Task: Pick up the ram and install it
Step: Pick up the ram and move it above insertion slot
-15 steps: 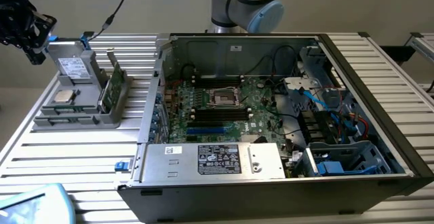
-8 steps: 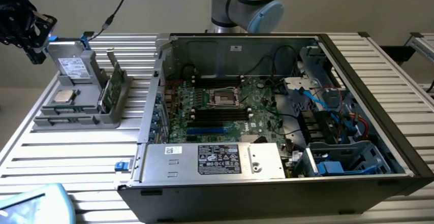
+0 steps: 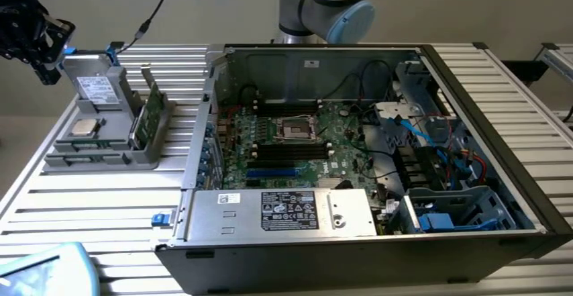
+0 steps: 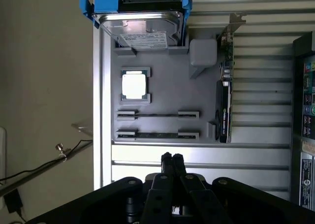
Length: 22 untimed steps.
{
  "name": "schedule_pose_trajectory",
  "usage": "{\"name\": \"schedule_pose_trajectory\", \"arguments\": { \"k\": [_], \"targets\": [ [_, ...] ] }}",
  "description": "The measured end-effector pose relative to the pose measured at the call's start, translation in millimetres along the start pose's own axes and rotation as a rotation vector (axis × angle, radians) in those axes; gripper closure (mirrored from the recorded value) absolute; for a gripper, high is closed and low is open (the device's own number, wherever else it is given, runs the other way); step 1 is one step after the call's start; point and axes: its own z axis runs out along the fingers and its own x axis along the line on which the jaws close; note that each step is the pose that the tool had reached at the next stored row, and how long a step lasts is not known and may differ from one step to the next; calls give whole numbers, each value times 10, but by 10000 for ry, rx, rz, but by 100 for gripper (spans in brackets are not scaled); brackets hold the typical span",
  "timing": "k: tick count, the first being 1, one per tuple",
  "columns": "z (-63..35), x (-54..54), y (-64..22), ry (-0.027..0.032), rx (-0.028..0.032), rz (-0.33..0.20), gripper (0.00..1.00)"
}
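Claw (image 4: 172,157) closed, empty, near ram (image 4: 157,135) in grey tray (image 4: 167,88); drive label (image 4: 142,39) illegible.

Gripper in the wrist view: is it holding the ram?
No, the gripper is shut with nothing between its fingertips.

Matt plastic tray (image 4: 162,86); ribbed metal table (image 4: 197,157)

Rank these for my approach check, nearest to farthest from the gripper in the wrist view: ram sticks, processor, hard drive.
1. ram sticks, edge-on in the tray slots closest to the gripper.
2. processor, mid-tray.
3. hard drive, at the tray's far end.
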Motion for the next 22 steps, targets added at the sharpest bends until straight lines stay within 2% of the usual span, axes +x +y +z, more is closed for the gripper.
{"name": "schedule_pose_trajectory", "arguments": {
  "k": [3,11,12,14,22],
  "targets": [
    [-1,1,0,-4,-25,127,89],
    [11,0,-1,-69,-139,1415,89],
    [16,0,-1,-72,-142,1442,89],
    [24,0,-2,-61,-129,1265,89],
    [50,-2,-3,11,-22,-194,89]
  ]
}}
